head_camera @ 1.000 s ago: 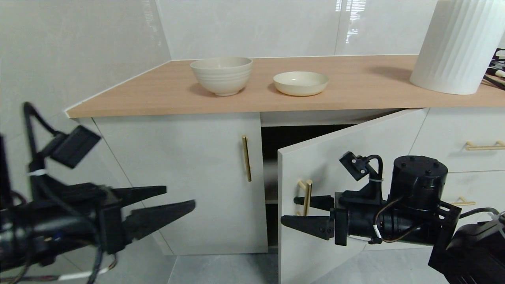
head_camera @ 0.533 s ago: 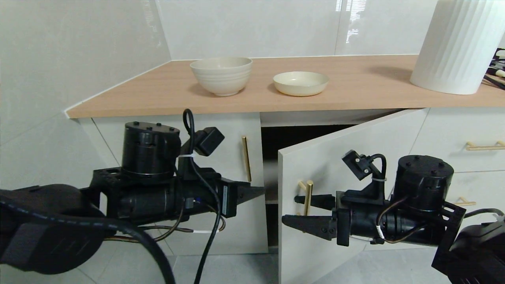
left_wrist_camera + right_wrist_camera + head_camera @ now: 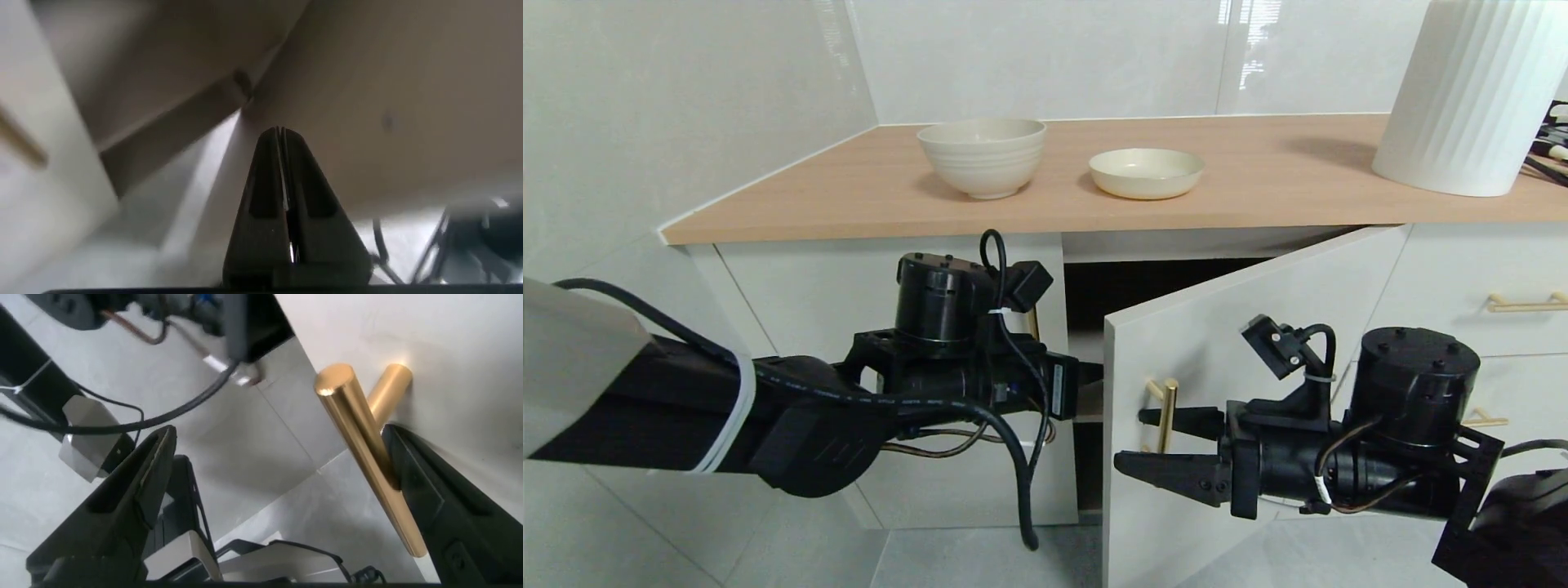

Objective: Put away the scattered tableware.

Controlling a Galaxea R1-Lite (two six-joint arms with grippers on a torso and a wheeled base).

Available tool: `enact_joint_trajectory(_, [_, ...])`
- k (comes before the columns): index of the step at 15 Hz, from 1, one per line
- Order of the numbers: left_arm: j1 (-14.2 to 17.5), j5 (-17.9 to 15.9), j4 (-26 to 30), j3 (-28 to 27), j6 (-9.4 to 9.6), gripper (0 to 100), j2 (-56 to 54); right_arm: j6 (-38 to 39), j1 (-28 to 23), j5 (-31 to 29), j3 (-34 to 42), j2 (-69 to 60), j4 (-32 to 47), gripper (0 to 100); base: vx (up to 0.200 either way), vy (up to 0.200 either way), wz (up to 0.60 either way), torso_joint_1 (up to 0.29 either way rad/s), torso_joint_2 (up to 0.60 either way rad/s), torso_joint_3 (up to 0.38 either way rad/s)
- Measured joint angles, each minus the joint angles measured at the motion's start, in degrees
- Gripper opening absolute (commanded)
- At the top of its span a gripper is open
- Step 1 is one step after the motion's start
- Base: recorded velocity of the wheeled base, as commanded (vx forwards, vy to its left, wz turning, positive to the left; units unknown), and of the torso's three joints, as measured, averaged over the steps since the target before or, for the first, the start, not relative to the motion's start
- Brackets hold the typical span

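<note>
Countertop [image 3: 849, 196] holds the bowl [image 3: 982, 155] above the closed left gripper [image 3: 278, 139] and wide-spread right gripper [image 3: 1134, 439].

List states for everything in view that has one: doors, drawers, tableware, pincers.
Right door: partly open.
Left door: shut.
Drawers: shut.
Bowl: upright on counter.
Dish: upright on counter, empty.
Left pincer: shut, holding nothing.
Right pincer: open, right door's handle between its fingers, not clamped.
</note>
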Motion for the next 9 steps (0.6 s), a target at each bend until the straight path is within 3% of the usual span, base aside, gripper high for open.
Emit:
enact_joint_trajectory(4, [-2.3, 0.2, -6.4, 0.5, -0.16, 0, 2.0, 0.0, -2.1, -4.3, 6.7, -1.7, -2.3, 100, 0.0, 0.0, 0.0, 0.0, 0.0, 0.0])
enact_joint_trajectory(7, [-4.0, 0.0, -14.3, 3.8, -0.27, 0, 2.3, -0.1, -4.7, -5.6, 12.1, -4.8, -3.6, 100, 0.0, 0.0, 0.0, 0.0, 0.0, 0.0])
enact_joint_trajectory(9, [-4.8, 0.1, -20.7, 7.2, -1.12, 0, 2.3, -4.4, -5.5, -6.3, 15.4, -7.8, -2.8, 100, 0.0, 0.0, 0.0, 0.0, 0.0, 0.0])
